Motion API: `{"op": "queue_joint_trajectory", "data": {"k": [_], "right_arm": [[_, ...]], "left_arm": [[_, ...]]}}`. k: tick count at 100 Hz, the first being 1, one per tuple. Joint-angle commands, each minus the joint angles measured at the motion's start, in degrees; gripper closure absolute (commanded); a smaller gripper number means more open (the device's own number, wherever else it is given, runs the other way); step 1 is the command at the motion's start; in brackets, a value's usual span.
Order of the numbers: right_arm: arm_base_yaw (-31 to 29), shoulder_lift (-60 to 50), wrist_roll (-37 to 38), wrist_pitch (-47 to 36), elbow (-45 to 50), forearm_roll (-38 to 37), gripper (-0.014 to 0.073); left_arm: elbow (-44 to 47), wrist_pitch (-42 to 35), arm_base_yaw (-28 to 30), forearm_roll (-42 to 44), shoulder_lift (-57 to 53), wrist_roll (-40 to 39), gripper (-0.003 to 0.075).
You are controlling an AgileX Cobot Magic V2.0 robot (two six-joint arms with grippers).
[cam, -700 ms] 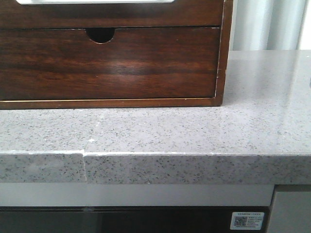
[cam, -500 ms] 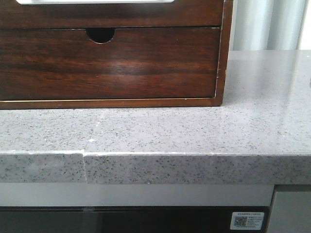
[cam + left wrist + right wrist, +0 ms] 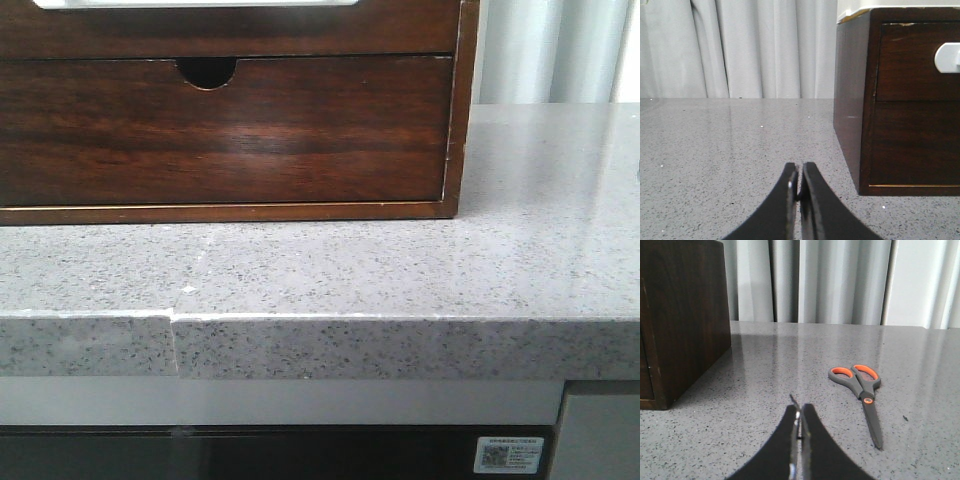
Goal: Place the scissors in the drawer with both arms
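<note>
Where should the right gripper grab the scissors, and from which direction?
Judging by the right wrist view, the scissors lie flat and closed on the countertop, clear of the cabinet. Come straight down with the right gripper, now shut, opened across the narrow neck just below the orange-lined handles, jaws spanning the width.

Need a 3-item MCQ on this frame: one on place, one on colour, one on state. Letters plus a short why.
1. Where do the scissors lie?
A. flat on the grey counter
B. inside the drawer
C. on top of the wooden chest

2. What colour lines the scissors' finger loops?
A. blue
B. orange
C. green

3. How does the right claw stand?
A. shut on the scissors
B. wide open
C. shut and empty

Key:
1 A: the right wrist view shows them flat on the speckled stone, apart from the wooden chest.
2 B: both grey loops have orange inner rims.
3 C: its fingers meet with nothing between them, and the scissors lie off to one side.
</note>
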Motion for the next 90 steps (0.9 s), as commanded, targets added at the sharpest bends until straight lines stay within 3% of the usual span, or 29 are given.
{"op": "queue_joint_trajectory", "data": {"k": [1, 28, 42, 61, 90], "right_arm": [[-0.23, -1.21, -0.2, -4.8, 0.92, -0.71, 0.0662], [-0.23, -1.21, -0.2, -4.8, 0.35, 0.91, 0.0662], [-0.23, -1.21, -0.2, 1.0, -4.43, 4.1, 0.0662], [-0.23, 1.9, -0.2, 11.63, -14.68, 4.23, 0.0662], [-0.23, 16.63, -1.92, 24.8, -32.54, 2.76, 0.0662]], "left_arm": [[2.04, -4.43, 0.02, -0.39, -1.84, -0.59, 0.0741], [1.22, -6.12, 0.02, -0.49, -1.84, -0.98, 0.0741], [-3.64, -4.11, 0.02, -3.92, -1.84, -1.13, 0.0741], [-14.27, 3.63, 0.02, -5.67, 0.62, -1.13, 0.0741], [-32.37, 18.18, 0.02, -5.9, 12.39, -1.13, 0.0741]]}}
